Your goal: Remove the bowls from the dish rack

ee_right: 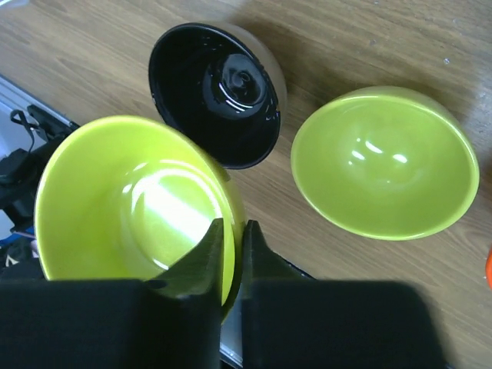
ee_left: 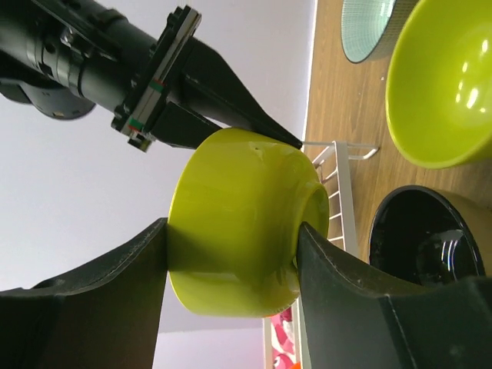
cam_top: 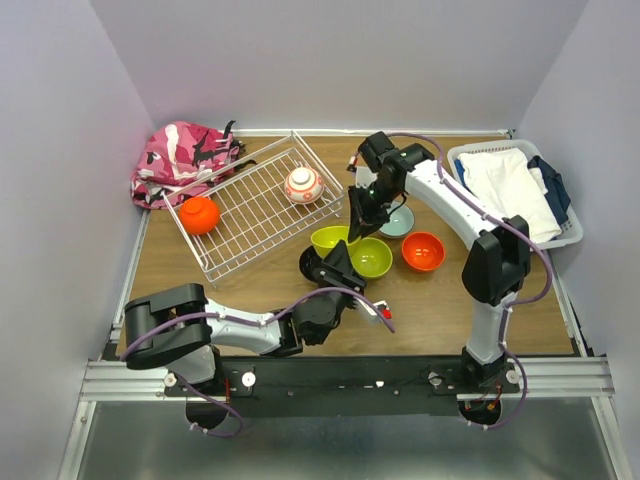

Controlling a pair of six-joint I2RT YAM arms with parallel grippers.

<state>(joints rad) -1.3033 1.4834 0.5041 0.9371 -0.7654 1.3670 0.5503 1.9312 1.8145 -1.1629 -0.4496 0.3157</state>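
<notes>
While the wooden surface [cam_top: 430,310] carries everything in sight, its biggest item is the dish rack [cam_top: 250,215], a white wire basket lying at an angle on the far left. Behind the rack's left corner lies a pink camouflage bag [cam_top: 178,160], and at the far right stands a white plastic basket [cam_top: 572,234] full of folded clothes [cam_top: 505,185]. The right arm [cam_top: 455,205] reaches in over the middle from the right, and the left arm [cam_top: 240,328] stretches low along the near edge towards the same spot. Two bowls sit in the rack: an orange bowl [cam_top: 200,214] at its left end and a white bowl with red pattern [cam_top: 304,185] near its far right corner. Just right of the rack, four bowls rest on the wood: a black-glazed bowl [ee_right: 215,100], a second lime-green bowl [cam_top: 372,258] beside it, another orange bowl [cam_top: 423,251] further right, and a pale teal bowl [cam_top: 400,222] behind those. Above the black-glazed bowl hangs the held lime-green bowl [ee_left: 238,238], clear of the wood. The left claw [ee_left: 232,225] is clenched across its depth, one finger at the rim and one against the foot. The right claw [ee_right: 232,227] is pinched on its rim, one finger inside and one outside.
</notes>
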